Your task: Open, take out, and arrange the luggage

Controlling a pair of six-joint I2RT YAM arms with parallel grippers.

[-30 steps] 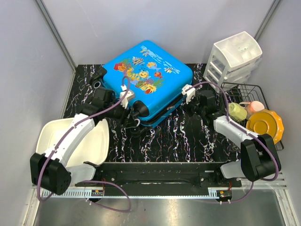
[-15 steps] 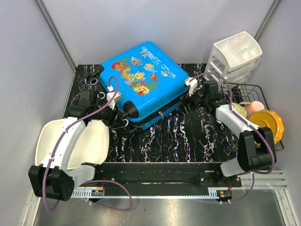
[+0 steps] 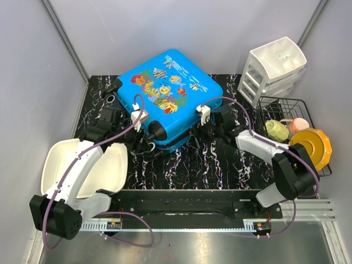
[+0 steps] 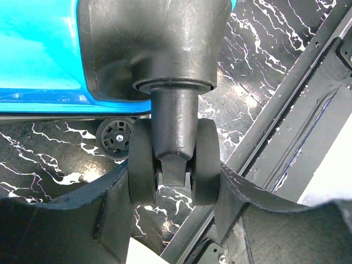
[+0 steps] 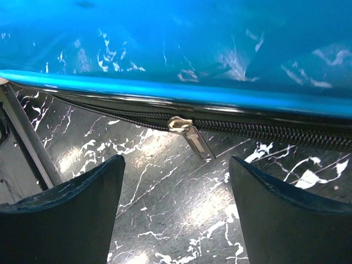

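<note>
The luggage (image 3: 170, 96), a bright-blue fish-print suitcase, lies flat and closed on the black marbled table. My left gripper (image 3: 149, 132) is shut on its near-left double wheel (image 4: 170, 159), a finger pressed against each side, with a second wheel (image 4: 116, 137) behind. My right gripper (image 3: 197, 129) is open at the suitcase's near side. In the right wrist view the silver zipper pull (image 5: 192, 137) hangs from the black zipper just ahead of that gripper (image 5: 176, 181), with nothing between the fingers (image 5: 71, 214). The blue shell (image 5: 176, 44) fills the top of that view.
A white tub (image 3: 82, 165) sits at the near left under the left arm. A white drawer unit (image 3: 275, 69) stands at the back right. Beside it, a wire basket (image 3: 286, 104) holds a green cup (image 3: 276, 130), a pink cup (image 3: 300, 125) and a yellow plate (image 3: 311, 144).
My right gripper has opened and slid left along the suitcase's near side. The suitcase has shifted left and turned slightly, with the left gripper still on its wheel.
</note>
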